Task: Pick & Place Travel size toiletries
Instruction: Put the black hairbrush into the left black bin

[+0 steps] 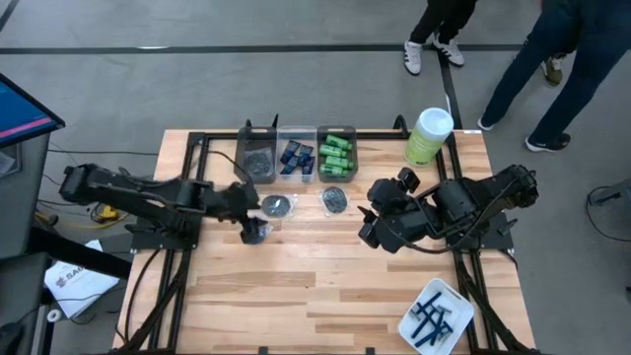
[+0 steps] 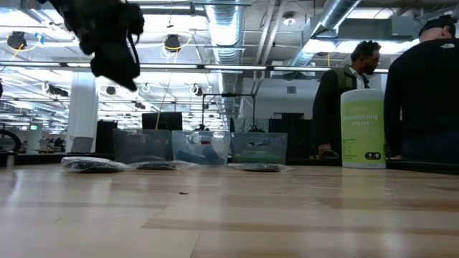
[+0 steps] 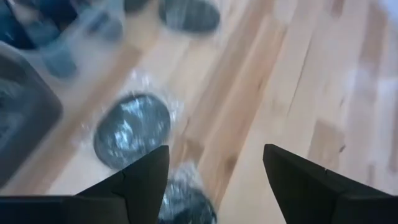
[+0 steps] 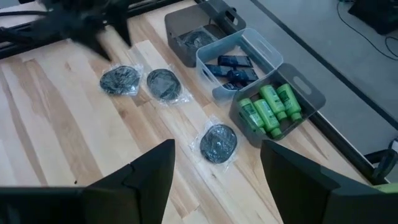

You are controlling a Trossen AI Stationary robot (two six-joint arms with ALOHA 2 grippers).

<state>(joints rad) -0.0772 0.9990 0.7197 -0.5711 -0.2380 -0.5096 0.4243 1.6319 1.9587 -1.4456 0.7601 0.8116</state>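
On the wooden desk [image 1: 325,286] we see three bins in a row along the far edge: a grey bin [image 1: 258,155] with dark crinkly packets, a clear bin [image 1: 297,155] with dark navy tubes [image 4: 231,68], and a third bin [image 1: 337,154] with bright green mini bottles [image 4: 268,107]. A tall green canister with a white lid [image 1: 428,135] stands near the far right corner, and a white tray [image 1: 436,315] with thin blue razors [image 1: 433,317] sits at the near right corner.

The left end effector [image 1: 254,232] hangs above the desk just in front of the bins; its fingers [image 3: 137,183] stand well apart and we see nothing between them. Three round dark grey packets lie loose on the wood. One packet [image 3: 186,205] lies directly beneath the left end effector, between its fingers in the left wrist view. A second packet [image 1: 277,205] lies just beside it, towards the grey bin. The third packet [image 1: 335,199] lies farther right, in front of the green bottles, between the two arms.

The right end effector [image 1: 373,227] is over the desk's right half, well apart from the third packet, its fingers [image 4: 146,174] spread wide and holding nothing.
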